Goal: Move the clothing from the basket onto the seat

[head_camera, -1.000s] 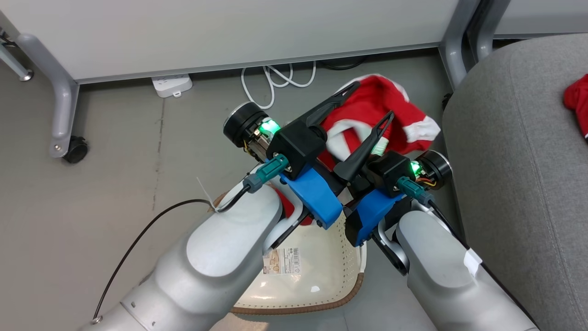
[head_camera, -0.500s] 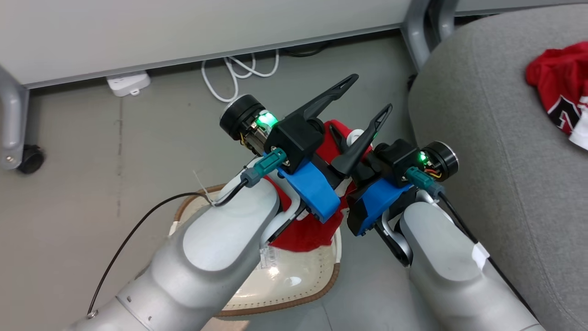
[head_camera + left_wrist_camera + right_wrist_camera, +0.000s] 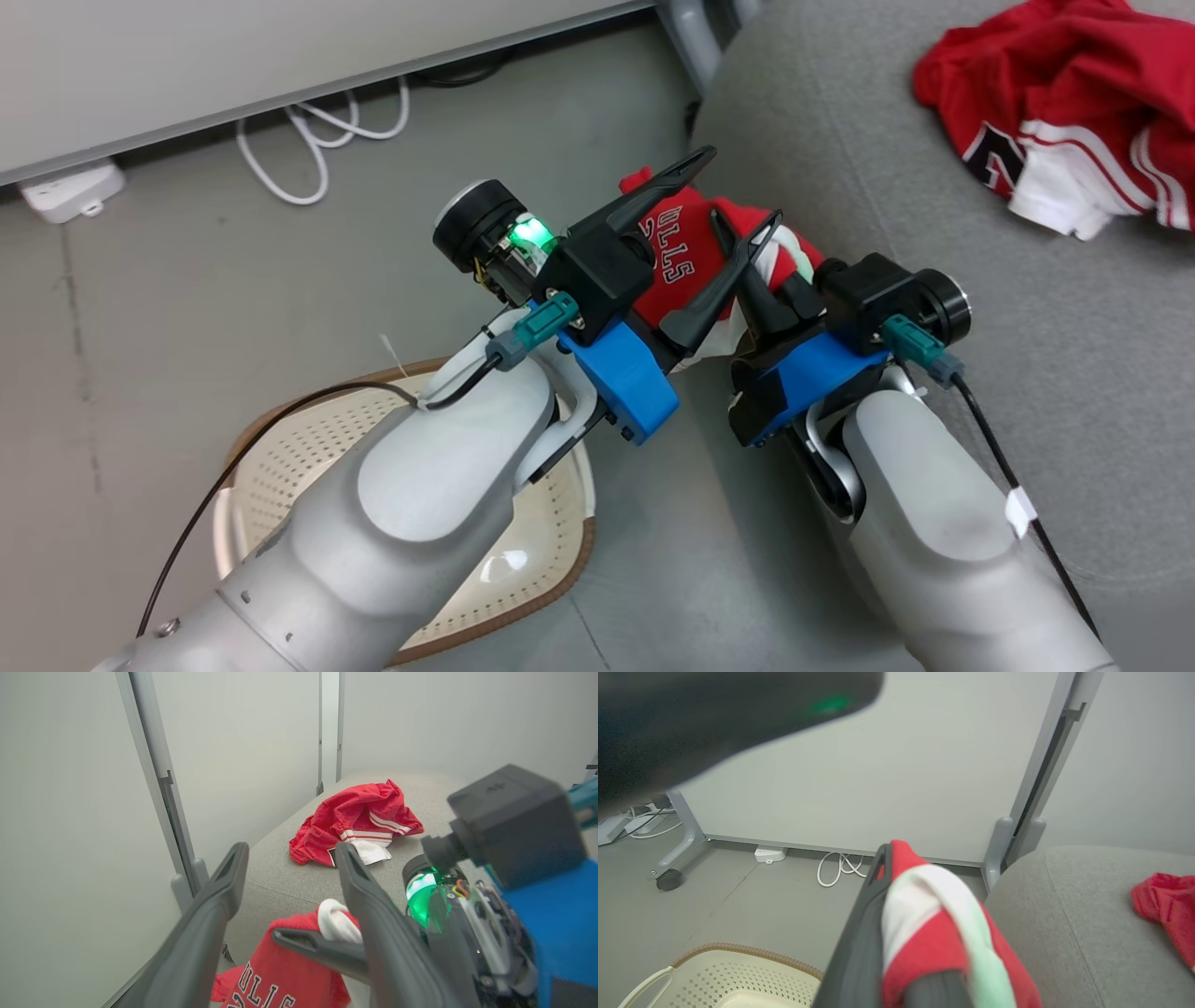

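Head view: clothing lettered — right wrist: basket.

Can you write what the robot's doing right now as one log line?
right gripper: shut on red jersey | left gripper: open | other garment: on seat

The red jersey, clamped in the right tool, has come up out of the laundry basket and now hangs bunched at the sofa's edge. The head camera has swung toward the sofa.
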You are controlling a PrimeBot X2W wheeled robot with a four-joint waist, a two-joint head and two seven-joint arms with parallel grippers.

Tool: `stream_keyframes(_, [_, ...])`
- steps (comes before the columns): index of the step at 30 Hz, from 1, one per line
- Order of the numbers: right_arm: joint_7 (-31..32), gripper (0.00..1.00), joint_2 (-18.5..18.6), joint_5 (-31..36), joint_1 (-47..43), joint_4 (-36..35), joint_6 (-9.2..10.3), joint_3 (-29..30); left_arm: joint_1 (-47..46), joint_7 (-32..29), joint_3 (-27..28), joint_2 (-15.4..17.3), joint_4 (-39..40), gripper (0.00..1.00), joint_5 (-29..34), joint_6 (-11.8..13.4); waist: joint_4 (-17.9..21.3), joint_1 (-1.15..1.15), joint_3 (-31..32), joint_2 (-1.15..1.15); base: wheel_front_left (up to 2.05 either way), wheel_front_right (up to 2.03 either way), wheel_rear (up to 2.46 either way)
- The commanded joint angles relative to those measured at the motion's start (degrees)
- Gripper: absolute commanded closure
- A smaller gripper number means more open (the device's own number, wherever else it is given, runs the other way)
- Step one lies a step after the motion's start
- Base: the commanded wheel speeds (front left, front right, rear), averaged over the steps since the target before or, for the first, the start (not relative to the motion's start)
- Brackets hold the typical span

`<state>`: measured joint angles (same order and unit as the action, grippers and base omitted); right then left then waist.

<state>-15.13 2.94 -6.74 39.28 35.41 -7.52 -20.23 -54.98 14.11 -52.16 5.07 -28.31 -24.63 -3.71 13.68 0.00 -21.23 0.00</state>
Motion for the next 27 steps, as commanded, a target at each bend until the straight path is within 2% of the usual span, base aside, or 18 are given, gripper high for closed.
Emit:
stream_keyframes(1, [0.0,1.00,-0.1,-0.2,-1.1,-0.8,0.06,0.8,-0.6,-0.3,-0.2,0.7,0.1,0.00,0.3,-0.1,2.6,0.00,-0.8,0.00,0.00,0.00,0.00])
stream_keyframes(12, [0.0,1.00,-0.1,0.4,-4.8,-6.7,0.06,9.1,0.3,-2.1,-2.5,1.5,0.8,0.00,0.3,-0.4,9.5,0.00,-2.8,0.00,0.00,0.00,0.00])
stream_keyframes(20, [0.0,1.00,-0.1,0.7,-7.6,-9.6,0.06,13.4,1.1,-3.2,-4.2,1.9,1.0,0.00,0.5,-0.9,12.1,0.00,-3.7,0.00,0.00,0.00,0.00])
stream_keyframes(27, [0.0,1.00,-0.1,0.3,-9.3,-11.0,0.06,14.9,1.8,-3.6,-5.5,1.9,1.2,0.00,0.3,-0.9,13.7,0.00,-3.9,0.00,0.00,0.00,0.00])
